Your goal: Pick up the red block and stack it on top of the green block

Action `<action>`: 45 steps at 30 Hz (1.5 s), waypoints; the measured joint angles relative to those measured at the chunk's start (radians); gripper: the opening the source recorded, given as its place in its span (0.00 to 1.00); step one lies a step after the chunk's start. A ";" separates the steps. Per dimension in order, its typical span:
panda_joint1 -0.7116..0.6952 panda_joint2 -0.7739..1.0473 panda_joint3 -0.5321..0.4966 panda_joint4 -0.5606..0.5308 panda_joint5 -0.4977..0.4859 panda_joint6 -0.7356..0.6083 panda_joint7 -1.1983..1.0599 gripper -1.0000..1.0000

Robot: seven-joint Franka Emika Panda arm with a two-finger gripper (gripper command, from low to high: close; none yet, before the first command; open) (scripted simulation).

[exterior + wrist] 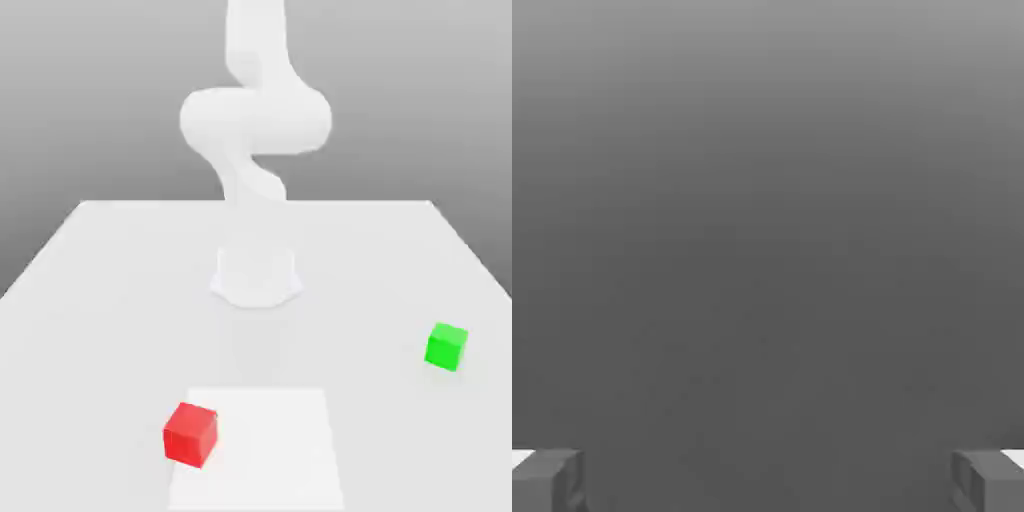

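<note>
Exterior view, lower left: red block [190,436] over the pale sheet's [265,450] edge; align jaws to its turned faces before descending. Right of frame: green block [446,347], the later target. Hand view, bottom corners: gripper [768,482], fingers apart, empty.

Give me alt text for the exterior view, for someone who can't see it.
A red block sits across the left edge of a white square on a pale table, with a green block farther back at the exterior view's right. A white robot arm stands behind them.
</note>
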State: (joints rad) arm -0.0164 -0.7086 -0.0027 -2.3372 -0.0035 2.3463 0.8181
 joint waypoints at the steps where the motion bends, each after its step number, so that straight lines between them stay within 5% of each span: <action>1: -0.007 0.039 -0.001 -0.016 -0.001 0.020 0.008 0.50; 21: -0.114 0.768 -0.058 -0.311 0.013 0.390 0.121 0.50; 27: -0.131 0.985 -0.036 -0.296 0.048 0.564 0.101 0.50; 28: -0.130 1.006 -0.035 -0.293 0.054 0.581 0.097 0.00; 35: -0.133 1.003 -0.033 -0.294 0.050 0.579 0.101 0.00; 40: -0.127 0.844 -0.045 -0.318 0.023 0.444 0.120 0.00; 45: 0.023 0.755 0.039 -0.348 0.049 0.390 0.290 0.00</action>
State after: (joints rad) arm 0.0070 0.0463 0.0364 -2.6847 0.0451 2.7358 1.1079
